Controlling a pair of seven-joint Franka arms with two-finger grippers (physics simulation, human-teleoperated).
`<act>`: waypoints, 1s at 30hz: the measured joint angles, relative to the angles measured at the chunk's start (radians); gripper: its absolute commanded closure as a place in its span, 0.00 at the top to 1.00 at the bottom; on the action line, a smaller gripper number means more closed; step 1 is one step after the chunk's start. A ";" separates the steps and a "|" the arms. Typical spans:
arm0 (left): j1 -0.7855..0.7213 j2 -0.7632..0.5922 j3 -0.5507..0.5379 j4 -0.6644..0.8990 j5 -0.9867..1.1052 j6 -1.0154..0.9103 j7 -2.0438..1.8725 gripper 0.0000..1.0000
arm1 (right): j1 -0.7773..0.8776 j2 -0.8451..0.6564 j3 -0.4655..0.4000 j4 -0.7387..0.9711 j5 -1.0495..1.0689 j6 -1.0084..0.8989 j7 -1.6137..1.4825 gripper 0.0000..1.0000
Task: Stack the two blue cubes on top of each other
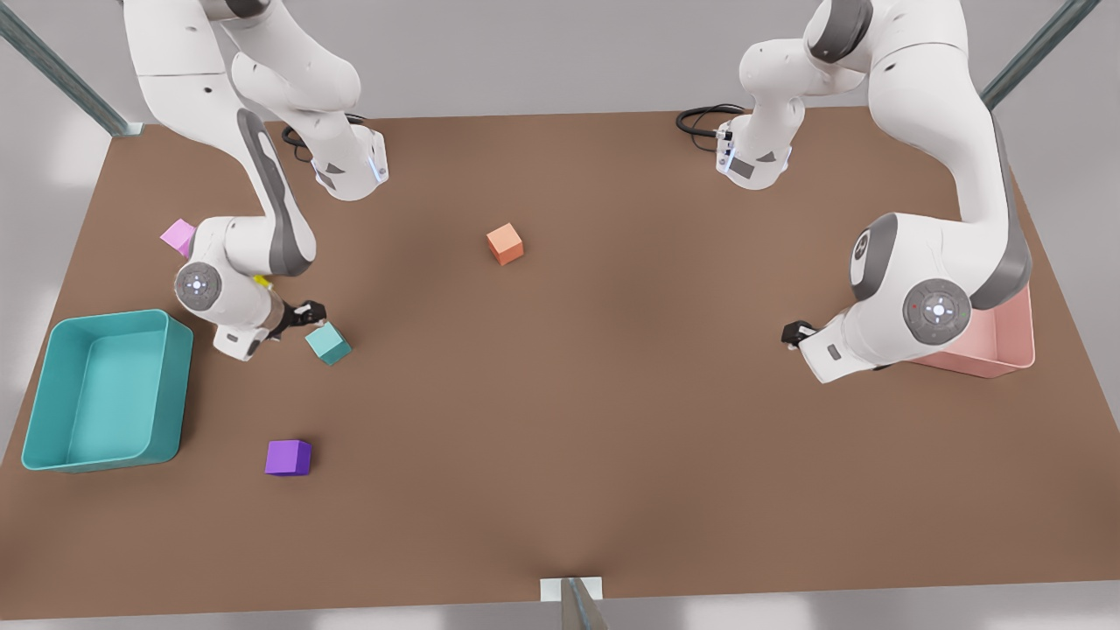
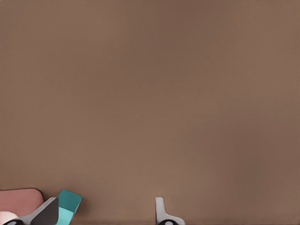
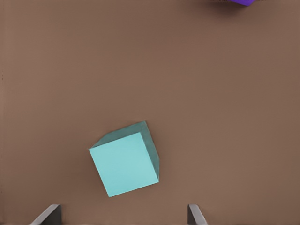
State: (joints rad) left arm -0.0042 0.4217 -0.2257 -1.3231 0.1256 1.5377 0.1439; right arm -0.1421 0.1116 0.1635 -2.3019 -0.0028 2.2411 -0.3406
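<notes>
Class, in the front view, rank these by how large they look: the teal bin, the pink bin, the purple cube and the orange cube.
1. teal bin, clearly the largest.
2. pink bin, though an arm hides much of it, so its full size is unsure.
3. purple cube and orange cube: they look alike, so no ranking between them.

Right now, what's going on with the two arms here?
Nothing is stacked yet. The right gripper, at the front view's left, hovers open right by one teal cube that sits on the table. The left gripper, at the front view's right by the pink bin, is open too, and the second teal cube sits close beside one of its fingers, not gripped. The two cubes are at opposite ends of the table.
</notes>
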 measured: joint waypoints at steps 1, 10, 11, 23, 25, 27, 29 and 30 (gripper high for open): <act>0.001 0.002 0.000 -0.001 0.000 0.001 0.003 1.00 | 0.032 0.012 0.007 0.001 0.014 0.006 -0.016 1.00; 0.003 0.006 0.000 -0.001 0.000 0.003 0.022 1.00 | 0.062 0.080 -0.002 0.028 0.081 0.079 -0.177 1.00; 0.003 0.007 0.000 -0.002 0.000 0.003 0.024 1.00 | 0.060 0.077 -0.014 0.028 0.082 0.080 -0.196 1.00; 0.006 0.006 0.000 -0.010 0.000 0.004 0.038 1.00 | 0.059 0.087 -0.062 0.005 0.087 0.101 -0.367 1.00; 0.006 0.006 0.000 -0.010 0.000 0.004 0.040 1.00 | 0.060 0.090 -0.066 0.001 0.087 0.109 -0.386 1.00; 0.006 0.007 0.000 -0.011 0.001 0.005 0.041 1.00 | 0.058 0.088 -0.071 -0.003 0.087 0.115 -0.403 1.00; 0.006 0.011 0.000 -0.012 0.000 0.006 0.042 1.00 | 0.058 0.085 -0.077 -0.010 0.086 0.119 -0.419 1.00; 0.006 0.012 0.000 -0.011 0.001 0.007 0.043 1.00 | 0.056 0.083 -0.079 -0.013 0.086 0.120 -0.426 1.00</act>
State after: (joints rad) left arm 0.0015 0.4334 -0.2252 -1.3346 0.1262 1.5443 0.1866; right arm -0.0864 0.1946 0.0841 -2.3153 0.0829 2.3614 -0.7663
